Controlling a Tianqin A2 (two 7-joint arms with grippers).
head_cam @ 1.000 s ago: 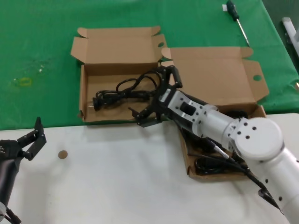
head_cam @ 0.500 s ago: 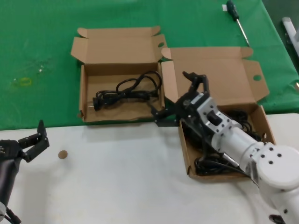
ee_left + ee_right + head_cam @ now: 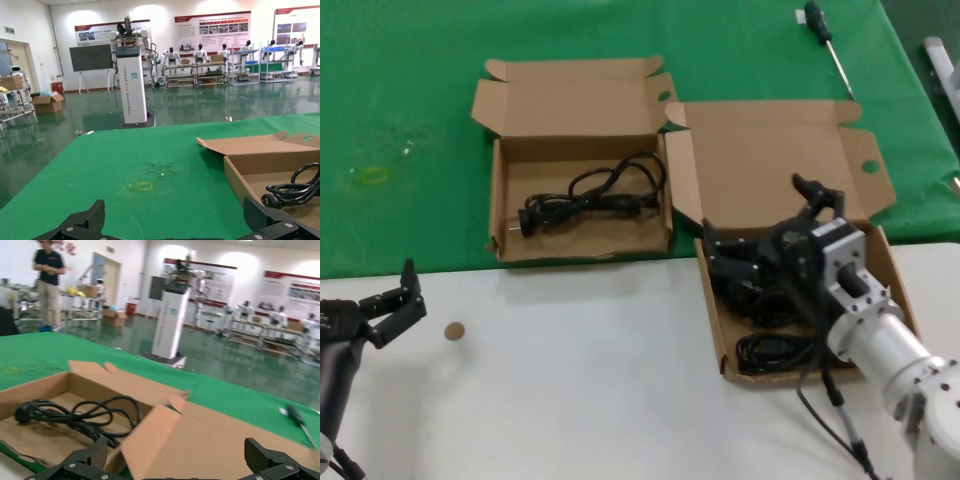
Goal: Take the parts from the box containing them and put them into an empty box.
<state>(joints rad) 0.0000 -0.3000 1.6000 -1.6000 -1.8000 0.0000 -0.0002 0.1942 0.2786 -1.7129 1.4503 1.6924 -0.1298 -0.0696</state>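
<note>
Right gripper (image 3: 765, 225) over the source box (image 3: 895, 290), jaws spread, empty.
We were still moving across above the cords (image 3: 775, 350) below the jaws, not yet ready to grab; left gripper (image 3: 382, 300) parked, jaws spread.

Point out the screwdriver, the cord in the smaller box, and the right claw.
screwdriver (image 3: 815, 17), head view, green handle.
cord (image 3: 605, 187), head view, coiled middle.
right claw (image 3: 760, 215), head view, midway between its open fingertips.

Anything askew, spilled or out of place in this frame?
Little stands out. One power cord lies inside the smaller box, the rest sit in the wider box. A green-handled screwdriver and a small round disc lie loose on the table.
</note>
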